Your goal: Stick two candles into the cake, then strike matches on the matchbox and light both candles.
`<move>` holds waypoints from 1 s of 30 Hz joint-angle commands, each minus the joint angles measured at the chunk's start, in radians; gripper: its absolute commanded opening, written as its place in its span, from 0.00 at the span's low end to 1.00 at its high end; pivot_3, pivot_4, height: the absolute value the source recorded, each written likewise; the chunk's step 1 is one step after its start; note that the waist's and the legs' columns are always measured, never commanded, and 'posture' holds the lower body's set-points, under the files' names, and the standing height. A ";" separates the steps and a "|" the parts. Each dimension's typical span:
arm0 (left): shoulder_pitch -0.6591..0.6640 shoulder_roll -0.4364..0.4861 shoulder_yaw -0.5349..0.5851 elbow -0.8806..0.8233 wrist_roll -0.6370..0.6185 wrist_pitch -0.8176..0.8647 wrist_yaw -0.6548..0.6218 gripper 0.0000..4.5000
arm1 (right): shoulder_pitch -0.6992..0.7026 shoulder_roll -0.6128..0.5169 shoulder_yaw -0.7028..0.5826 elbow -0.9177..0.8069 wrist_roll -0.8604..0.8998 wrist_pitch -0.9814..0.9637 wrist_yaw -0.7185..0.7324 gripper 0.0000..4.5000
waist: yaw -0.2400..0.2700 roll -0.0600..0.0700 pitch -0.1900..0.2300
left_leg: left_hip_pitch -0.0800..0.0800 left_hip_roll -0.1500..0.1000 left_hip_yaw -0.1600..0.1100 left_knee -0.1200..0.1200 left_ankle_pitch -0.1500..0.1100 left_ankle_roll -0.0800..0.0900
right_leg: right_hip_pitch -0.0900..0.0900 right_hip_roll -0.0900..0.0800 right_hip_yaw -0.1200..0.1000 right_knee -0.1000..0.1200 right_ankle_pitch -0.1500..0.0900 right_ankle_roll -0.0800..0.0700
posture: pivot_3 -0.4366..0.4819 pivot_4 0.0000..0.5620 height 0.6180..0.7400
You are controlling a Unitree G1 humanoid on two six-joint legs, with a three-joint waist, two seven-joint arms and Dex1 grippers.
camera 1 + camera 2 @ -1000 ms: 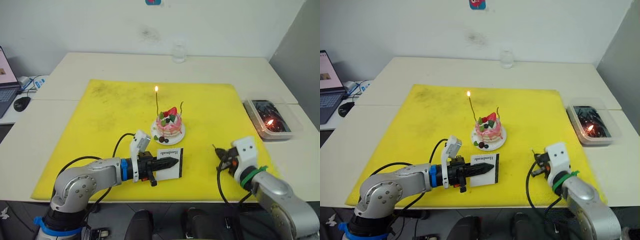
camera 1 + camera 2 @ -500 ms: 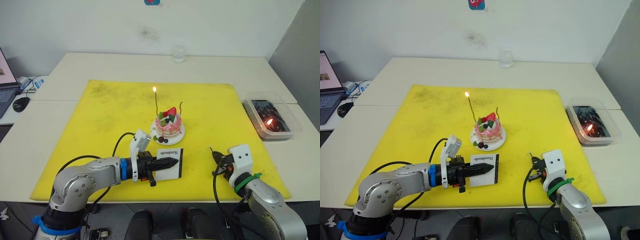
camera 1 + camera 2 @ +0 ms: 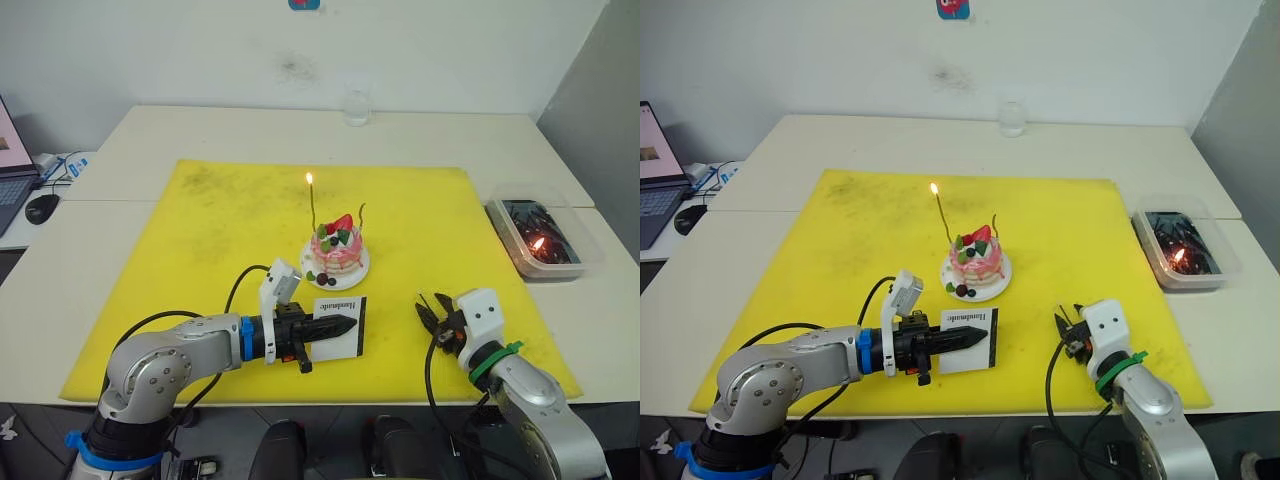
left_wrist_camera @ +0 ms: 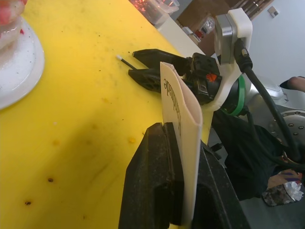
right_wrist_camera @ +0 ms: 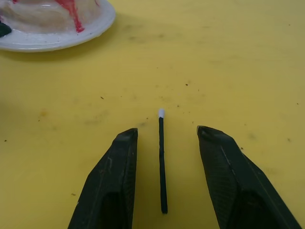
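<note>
The mat is bright yellow with dark specks. The cake is pink and white with red and green toppings, on a white plate. The matchbox is white with black lettering. The match is black, white-tipped.

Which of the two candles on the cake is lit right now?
One is lit: the taller candle carries a flame at its tip; the shorter candle beside the strawberry shows none.

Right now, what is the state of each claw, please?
Left claw: closed on the matchbox.
Right claw: open, a match lying between its fingers.
</note>
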 commanded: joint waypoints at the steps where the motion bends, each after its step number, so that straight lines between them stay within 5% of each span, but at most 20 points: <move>1: -0.009 0.005 0.001 -0.012 -0.010 -0.007 -0.012 0.00 | -0.012 0.008 0.002 0.005 -0.009 -0.038 0.001 0.45 | 0.000 0.000 0.000 | 0.000 0.000 0.000 0.000 0.000 0.000 | 0.000 0.000 0.000 0.000 0.000 0.000 | 0.48 0.27 1.00; 21: -0.008 0.006 -0.001 -0.015 -0.012 -0.004 -0.011 0.00 | -0.026 0.038 0.019 0.031 -0.032 -0.023 -0.007 0.45 | 0.000 0.000 0.000 | 0.000 0.000 0.000 0.000 0.000 0.000 | 0.000 0.000 0.000 0.000 0.000 0.000 | 0.48 0.27 1.00; 24: -0.007 0.006 0.000 -0.015 -0.012 -0.003 -0.012 0.00 | -0.030 0.047 0.022 0.030 -0.032 -0.011 -0.008 0.33 | 0.000 0.000 0.000 | 0.000 0.000 0.000 0.000 0.000 0.000 | 0.000 0.000 0.000 0.000 0.000 0.000 | 0.48 0.27 1.00; 28: -0.010 0.007 0.001 -0.016 -0.016 0.000 -0.010 0.00 | -0.028 0.054 0.022 0.026 -0.031 0.002 -0.009 0.01 | 0.000 0.000 0.000 | 0.000 0.000 0.000 0.000 0.000 0.000 | 0.000 0.000 0.000 0.000 0.000 0.000 | 0.48 0.27 1.00; 30: -0.012 0.006 0.001 -0.015 -0.017 0.002 -0.009 0.00 | -0.025 0.056 0.020 0.024 -0.030 0.006 -0.009 0.01 | 0.000 0.000 0.000 | 0.000 0.000 0.000 0.000 0.000 0.000 | 0.000 0.000 0.000 0.000 0.000 0.000 | 0.48 0.27 1.00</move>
